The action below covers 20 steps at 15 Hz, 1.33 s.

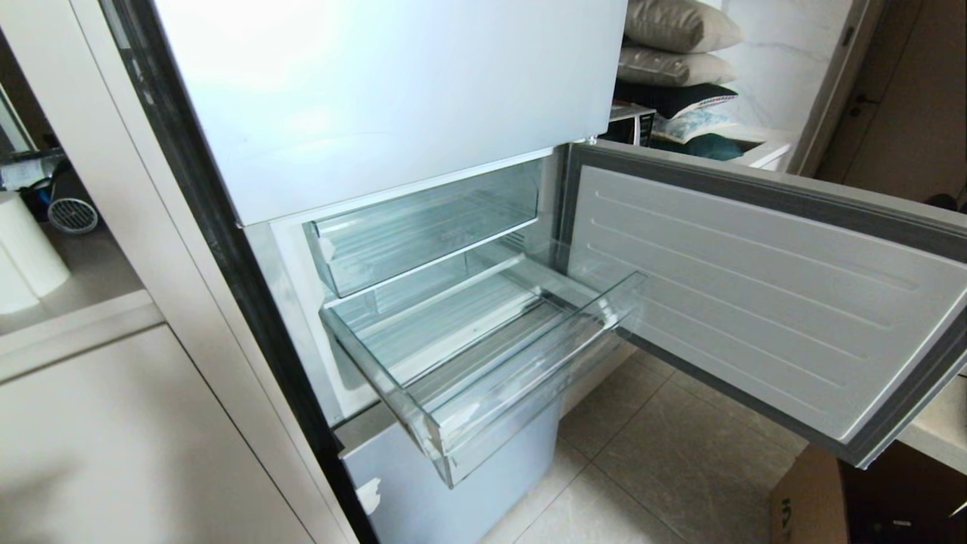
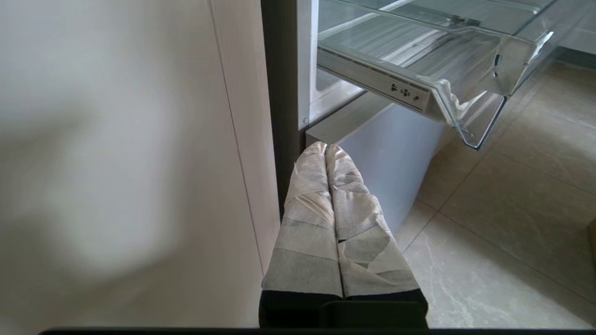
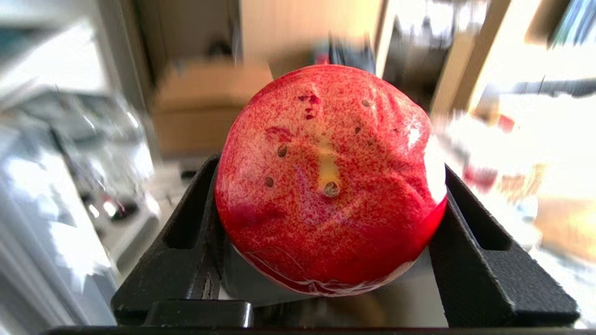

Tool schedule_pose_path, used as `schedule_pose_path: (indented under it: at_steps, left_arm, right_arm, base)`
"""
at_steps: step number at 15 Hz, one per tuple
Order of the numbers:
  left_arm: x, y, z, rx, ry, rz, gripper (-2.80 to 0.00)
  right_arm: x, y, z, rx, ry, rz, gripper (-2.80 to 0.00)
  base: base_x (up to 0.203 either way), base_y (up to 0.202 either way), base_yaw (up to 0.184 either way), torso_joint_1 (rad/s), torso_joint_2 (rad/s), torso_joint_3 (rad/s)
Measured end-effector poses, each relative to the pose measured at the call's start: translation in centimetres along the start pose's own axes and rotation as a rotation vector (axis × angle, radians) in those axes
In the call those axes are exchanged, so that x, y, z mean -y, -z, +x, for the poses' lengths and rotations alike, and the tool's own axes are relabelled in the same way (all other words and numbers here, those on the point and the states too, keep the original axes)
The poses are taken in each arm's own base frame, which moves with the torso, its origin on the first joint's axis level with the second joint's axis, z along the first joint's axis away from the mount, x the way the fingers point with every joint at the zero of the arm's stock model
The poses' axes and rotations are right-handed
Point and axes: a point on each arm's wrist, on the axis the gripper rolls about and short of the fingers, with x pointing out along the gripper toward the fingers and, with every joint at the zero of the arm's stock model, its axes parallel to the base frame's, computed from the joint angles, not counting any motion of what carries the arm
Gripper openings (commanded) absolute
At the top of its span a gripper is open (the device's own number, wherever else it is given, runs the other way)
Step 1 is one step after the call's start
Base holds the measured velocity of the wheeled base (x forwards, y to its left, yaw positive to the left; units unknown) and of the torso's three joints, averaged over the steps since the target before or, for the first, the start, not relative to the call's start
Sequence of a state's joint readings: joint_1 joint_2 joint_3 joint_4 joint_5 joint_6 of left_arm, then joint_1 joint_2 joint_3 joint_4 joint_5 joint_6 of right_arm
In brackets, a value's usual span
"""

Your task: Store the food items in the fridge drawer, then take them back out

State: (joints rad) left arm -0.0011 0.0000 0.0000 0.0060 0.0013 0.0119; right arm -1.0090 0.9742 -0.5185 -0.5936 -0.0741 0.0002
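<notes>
Red and glossy, the fruit (image 3: 328,179) fills the right wrist view, wedged between the two black fingers (image 3: 470,260) of my right end effector (image 3: 328,260). The jaws stand fairly wide because the fruit is broad, and each finger presses a flank, so I judge the hold secure. Its skin is speckled red over pale yellow, smooth and shiny, with a few small dark pits and a little stem scar near the middle; the shape is round and slightly flattened. Everything behind it is smeared, so I cannot say how close it is to the fridge, and this arm does not show in the head view.

My left end effector (image 2: 326,151) hangs low beside the fridge (image 1: 393,83), its two fingers wrapped in crinkled whitish tape and pressed together with nothing between them. It looks parked, clear of the drawer's path.

From the head view, the fridge drawer (image 1: 483,363) is pulled well out, which leaves its top open for dropping things in. It is clear, hard plastic with a thick front lip and a ribbed bottom, and I see no food in it. A shallower clear drawer (image 1: 423,227) sits pushed in above it. The middle door (image 1: 763,302) is swung wide to the right, its white inner liner moulded with long ridges. Below lies pale marbled tile floor (image 1: 665,461).

I judge the storing step is underway, with the fruit not yet in the drawer.
</notes>
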Motion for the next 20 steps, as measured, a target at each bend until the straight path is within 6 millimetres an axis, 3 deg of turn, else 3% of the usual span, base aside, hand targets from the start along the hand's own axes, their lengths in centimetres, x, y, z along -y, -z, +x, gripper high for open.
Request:
schedule_pose_path:
  at_steps: [3,8,12,15,20]
  left_arm:
    - [0.0,0.0,0.0,0.0,0.001,0.0,-2.8]
    - [0.0,0.0,0.0,0.0,0.0,0.0,-2.8]
    - [0.0,0.0,0.0,0.0,0.0,0.0,-2.8]
    - [0.0,0.0,0.0,0.0,0.001,0.0,-2.8]
    - [0.0,0.0,0.0,0.0,0.001,0.0,-2.8]
  right_arm:
    - [1.2,3.3,3.6,-0.178,-0.011,0.052,-2.8]
    - [2.1,11.0,8.6,-0.516,-0.079,0.117,-2.8]
    - [2.8,16.3,12.9,-0.683,-0.094,0.167,-2.8]
    - [3.2,18.6,16.9,-0.703,-0.12,0.202,-2.8]
    - [3.3,20.6,22.9,-0.647,-0.143,0.189,-2.8]
  base:
    - [0.0,0.0,0.0,0.0,0.0,0.0]
    - [0.0,0.0,0.0,0.0,0.0,0.0]
    - [0.0,0.0,0.0,0.0,0.0,0.0]
    - [0.0,0.0,0.0,0.0,0.0,0.0]
    - [0.0,0.0,0.0,0.0,0.0,0.0]
